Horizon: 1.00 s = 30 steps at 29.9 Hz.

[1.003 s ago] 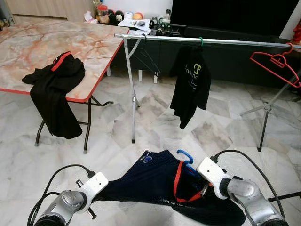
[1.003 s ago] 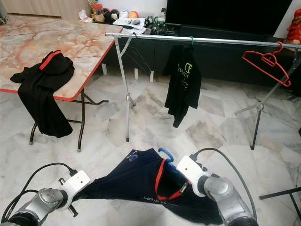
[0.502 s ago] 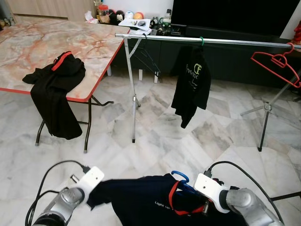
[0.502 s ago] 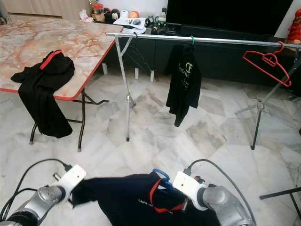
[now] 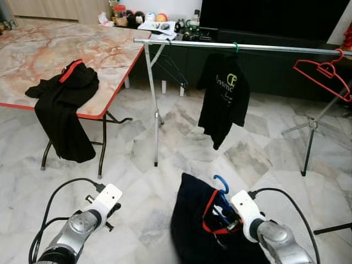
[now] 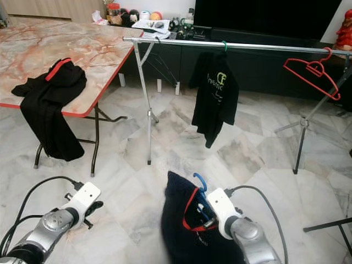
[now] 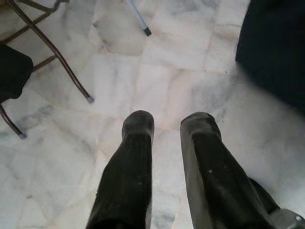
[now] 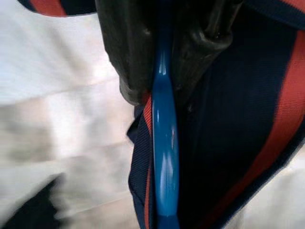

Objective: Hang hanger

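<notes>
A blue hanger [image 5: 221, 182] carries a dark navy shirt [image 5: 190, 220] with a red collar. My right gripper [image 5: 227, 222] is shut on the hanger's shoulder, low and just right of centre. In the right wrist view both black fingers [image 8: 125, 52] clamp the blue hanger [image 8: 165, 157]. The shirt hangs straight down from it, above the floor. My left gripper [image 7: 167, 123] is open over bare marble to the left, apart from the shirt, with nothing between its fingers. The silver clothes rail [image 5: 275, 48] runs across the room ahead.
A black shirt [image 5: 223, 99] on a green hanger hangs from the rail, and a red hanger [image 5: 324, 74] sits at its right end. A marble-topped folding table [image 5: 33, 49] at the left holds a draped black garment [image 5: 63, 110]. Rail legs [image 5: 155, 118] stand ahead.
My left gripper has let go of the shirt and drawn away left. The shirt, spread between both grippers before, now hangs bunched from the hanger in my right gripper.
</notes>
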Motion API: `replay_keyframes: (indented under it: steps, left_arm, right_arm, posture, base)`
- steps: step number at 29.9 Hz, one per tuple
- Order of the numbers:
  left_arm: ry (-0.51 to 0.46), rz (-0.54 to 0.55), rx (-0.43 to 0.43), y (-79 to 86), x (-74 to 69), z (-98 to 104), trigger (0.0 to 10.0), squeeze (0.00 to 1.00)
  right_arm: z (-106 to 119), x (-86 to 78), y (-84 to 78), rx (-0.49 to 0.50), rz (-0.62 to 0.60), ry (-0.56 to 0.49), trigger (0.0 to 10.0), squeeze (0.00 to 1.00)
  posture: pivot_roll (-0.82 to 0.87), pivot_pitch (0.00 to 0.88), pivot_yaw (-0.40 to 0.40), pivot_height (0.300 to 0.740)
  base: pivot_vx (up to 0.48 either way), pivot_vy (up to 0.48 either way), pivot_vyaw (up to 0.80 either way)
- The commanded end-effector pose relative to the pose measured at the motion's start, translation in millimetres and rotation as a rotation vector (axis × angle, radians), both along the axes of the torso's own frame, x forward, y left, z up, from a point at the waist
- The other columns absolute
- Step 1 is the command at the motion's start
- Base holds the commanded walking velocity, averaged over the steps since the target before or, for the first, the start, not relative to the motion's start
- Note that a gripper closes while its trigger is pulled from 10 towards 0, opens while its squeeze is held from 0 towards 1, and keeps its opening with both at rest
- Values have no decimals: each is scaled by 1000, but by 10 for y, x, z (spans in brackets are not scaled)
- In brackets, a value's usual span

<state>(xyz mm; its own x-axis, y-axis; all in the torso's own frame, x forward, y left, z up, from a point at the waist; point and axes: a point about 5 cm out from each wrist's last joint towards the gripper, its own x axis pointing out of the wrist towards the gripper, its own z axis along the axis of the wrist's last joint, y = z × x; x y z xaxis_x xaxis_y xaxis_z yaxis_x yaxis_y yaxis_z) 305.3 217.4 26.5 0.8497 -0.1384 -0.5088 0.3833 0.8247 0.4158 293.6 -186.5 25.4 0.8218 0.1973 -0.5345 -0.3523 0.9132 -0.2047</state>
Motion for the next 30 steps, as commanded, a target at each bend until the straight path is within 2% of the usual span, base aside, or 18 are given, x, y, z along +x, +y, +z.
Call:
replay_keyframes:
  steps: [1, 3, 4, 6, 7, 8, 10, 17, 20, 25, 30]
  left_arm:
    - [-4, 28, -11, 30, -28, -24, 10000, 1000]
    - [-8, 33, -5, 41, -36, -29, 10000, 1000]
    - [-8, 33, -5, 41, -36, -29, 10000, 1000]
    - [-8, 32, -6, 46, -50, -41, 10000, 1000]
    - [-8, 32, -6, 46, -50, -41, 10000, 1000]
    - [-8, 29, -8, 44, -63, -50, 10000, 1000]
    - [-12, 26, -10, 43, -69, -51, 10000, 1000]
    - [-20, 20, -13, 48, -81, -49, 10000, 1000]
    - [-66, 4, -42, 23, -54, 12, 10000, 1000]
    - [-96, -55, -70, -50, -13, 85, 10000, 1000]
    - [-109, -140, -73, -146, 7, 133, 10000, 1000]
  right_arm:
    - [156, 112, -159, -26, -191, -132, 10000, 0]
    - [196, 117, -291, -55, -405, -204, 10000, 0]
    - [196, 117, -291, -55, -405, -204, 10000, 0]
    - [161, 57, -364, -10, -597, -216, 10000, 0]
    - [161, 57, -364, -10, -597, -216, 10000, 0]
    - [65, -29, -380, 25, -715, -185, 10000, 0]
    - [15, -76, -377, 13, -760, -177, 10000, 0]
    - [-7, -110, -386, -8, -849, -194, 10000, 0]
    - [3, -106, -391, -13, -863, -205, 10000, 0]
    - [1, -82, -348, -14, -819, -202, 10000, 0]
    - [11, 3, -198, -17, -632, -190, 10000, 0]
  posture:
    - [-27, 114, -24, 740]
    - [-26, 116, -23, 740]
    - [-26, 116, -23, 740]
    - [-23, 119, -18, 740]
    - [-23, 119, -18, 740]
    - [-23, 120, -14, 740]
    - [-21, 120, -12, 740]
    - [-18, 119, -2, 740]
    - [-16, 119, 1, 740]
    - [-12, 114, 4, 740]
    - [-13, 110, 10, 740]
  base:
    - [0, 0, 0]
    - [0, 0, 0]
    - [0, 0, 0]
    - [0, 0, 0]
    - [0, 0, 0]
    - [0, 0, 0]
    - [0, 0, 0]
    - [0, 0, 0]
    - [0, 0, 0]
    - [0, 0, 0]
    - [0, 0, 0]
